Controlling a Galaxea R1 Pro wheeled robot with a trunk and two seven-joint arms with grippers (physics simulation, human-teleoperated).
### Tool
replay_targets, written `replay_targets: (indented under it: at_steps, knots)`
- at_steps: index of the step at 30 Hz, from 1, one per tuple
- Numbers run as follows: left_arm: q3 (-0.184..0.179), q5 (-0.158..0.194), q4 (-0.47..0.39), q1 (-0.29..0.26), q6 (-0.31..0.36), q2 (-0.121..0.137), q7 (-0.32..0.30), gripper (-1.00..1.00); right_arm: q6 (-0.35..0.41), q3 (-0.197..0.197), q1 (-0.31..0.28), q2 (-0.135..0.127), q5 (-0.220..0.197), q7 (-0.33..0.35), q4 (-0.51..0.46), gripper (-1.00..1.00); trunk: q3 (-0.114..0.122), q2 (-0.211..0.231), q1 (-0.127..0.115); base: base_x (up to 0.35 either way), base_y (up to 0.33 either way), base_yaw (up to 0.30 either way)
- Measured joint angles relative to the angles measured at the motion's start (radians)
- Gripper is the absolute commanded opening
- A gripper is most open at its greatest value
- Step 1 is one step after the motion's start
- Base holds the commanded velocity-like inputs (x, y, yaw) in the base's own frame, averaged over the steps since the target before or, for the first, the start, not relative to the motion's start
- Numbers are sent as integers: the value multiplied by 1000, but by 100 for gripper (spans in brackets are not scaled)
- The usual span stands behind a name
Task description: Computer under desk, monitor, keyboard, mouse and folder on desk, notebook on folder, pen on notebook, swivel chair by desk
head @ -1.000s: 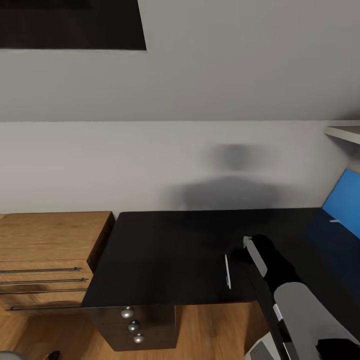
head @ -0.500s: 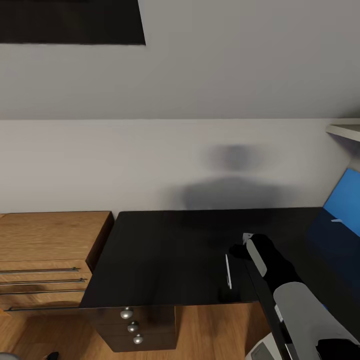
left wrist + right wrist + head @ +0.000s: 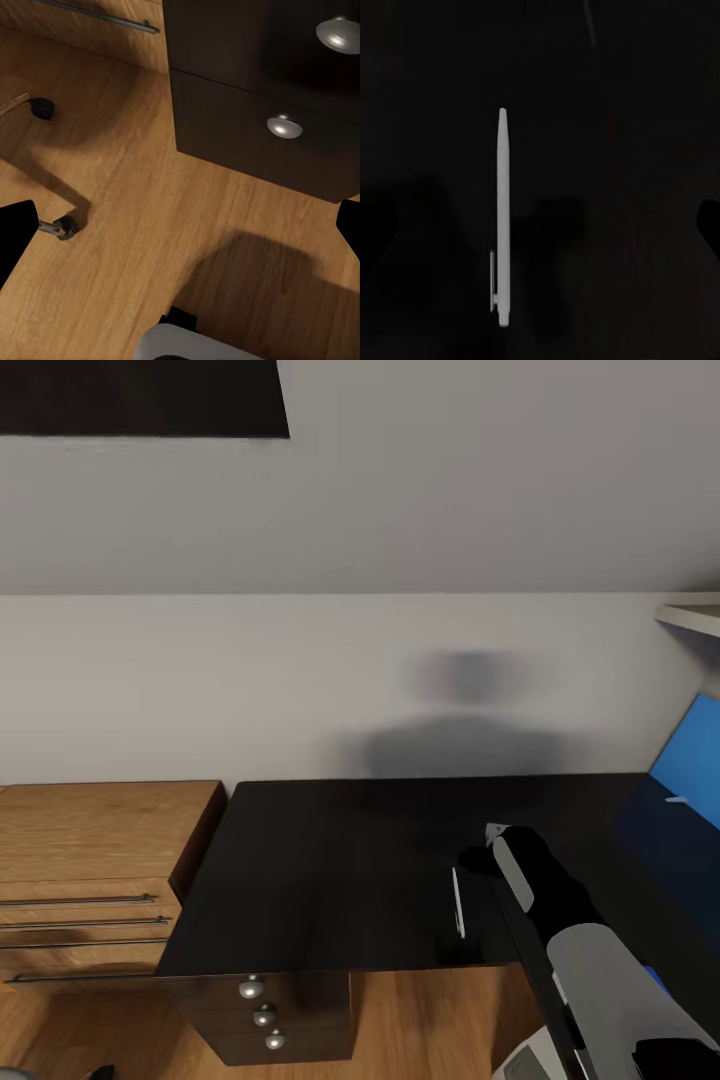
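Right gripper (image 3: 475, 860) edged a touch closer to the pen (image 3: 457, 901) lying flat near the table's (image 3: 320, 860) front edge — fingers parted, holding nothing; left gripper's state unclear — pen pickup looks next.

Head view high, facing down over desk (image 3: 330, 860); right wrist close above desktop; left wrist near floor (image 3: 112, 225).

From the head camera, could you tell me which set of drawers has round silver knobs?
The black drawer unit under the desk has them. The light-wood chest to its left carries long thin bar handles instead.
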Motion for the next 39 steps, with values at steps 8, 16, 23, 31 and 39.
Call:
replay_targets:
  at_steps: [8, 16, 23, 31, 39]
  knots:
    - [0, 0, 0, 0, 3, -1, 0, 100, 1, 0, 0, 6, -5, 1, 9, 100, -25, -56, 31, 0, 0, 0]
    - [0, 0, 0, 0, 3, -2, 0, 100, 2, 1, 0, 41, -7, 2, 14, 100, -50, -112, 61, 0, 0, 0]
    - [1, 1, 0, 0, 1, -6, 0, 100, 31, -1, 1, 67, -4, -5, 43, 100, -57, -126, 69, 0, 0, 0]
    - [1, 2, 0, 0, 1, -7, 0, 100, 59, -2, 1, 76, -6, -5, 88, 100, -57, -126, 69, 0, 0, 0]
    - [1, 2, 0, 0, 1, -6, 0, 100, 65, -2, 1, 77, -7, -5, 133, 100, -57, -126, 69, 0, 0, 0]
